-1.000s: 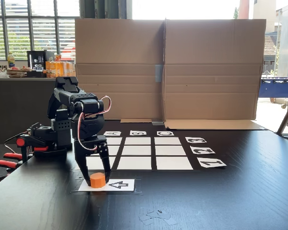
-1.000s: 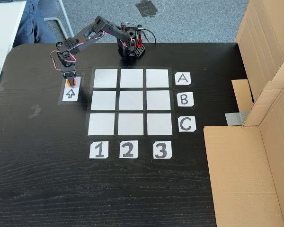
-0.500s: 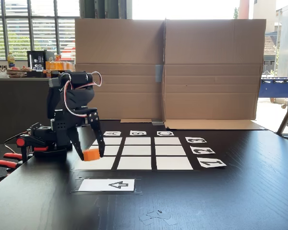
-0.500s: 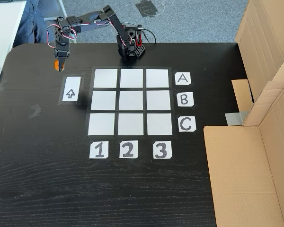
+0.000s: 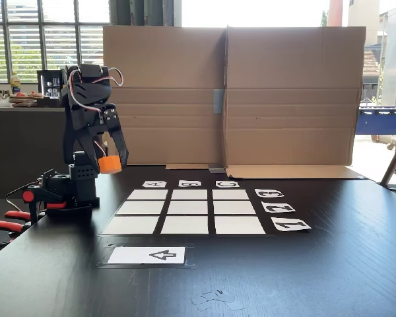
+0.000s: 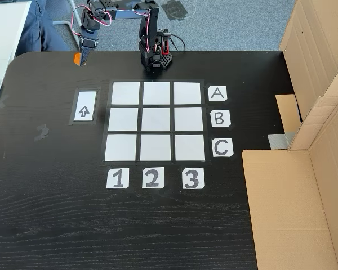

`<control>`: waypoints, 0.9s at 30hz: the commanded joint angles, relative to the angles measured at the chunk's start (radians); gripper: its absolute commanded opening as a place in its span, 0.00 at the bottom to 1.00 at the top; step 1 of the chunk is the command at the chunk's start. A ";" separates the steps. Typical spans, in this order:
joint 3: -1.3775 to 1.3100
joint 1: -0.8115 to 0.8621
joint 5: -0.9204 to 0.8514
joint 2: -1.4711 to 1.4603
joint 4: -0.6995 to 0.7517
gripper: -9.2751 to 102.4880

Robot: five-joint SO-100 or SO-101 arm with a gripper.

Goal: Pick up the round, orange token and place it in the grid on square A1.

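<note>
The gripper (image 5: 110,164) is shut on the orange token (image 5: 109,164) and holds it high above the table, just in front of the arm's base. In a fixed view from above, the gripper (image 6: 80,58) and token (image 6: 77,58) appear past the far end of the arrow card (image 6: 84,106), near the table's edge. The grid (image 5: 191,211) lies flat with all its cells bare. Square A1 (image 5: 133,225) is the near-left cell in a fixed view from the side and the top-left cell (image 6: 125,93) from above, well clear of the token.
The arm's base (image 5: 69,188) is held by red clamps (image 5: 6,221) at the table's left side. A tall cardboard wall (image 5: 231,96) stands behind the grid, with flat cardboard (image 6: 293,208) beside it. Bits of clear tape (image 5: 214,297) lie near the front edge.
The gripper closed on the token at the arrow card, lifted it off, and swung up and back toward the arm's base. The arrow card now lies bare.
</note>
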 commanded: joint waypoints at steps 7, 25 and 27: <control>0.327 -0.100 -0.014 0.313 -0.002 0.20; 0.798 -0.284 -0.009 0.459 -0.057 0.20; 0.818 -0.291 -0.009 0.445 -0.087 0.20</control>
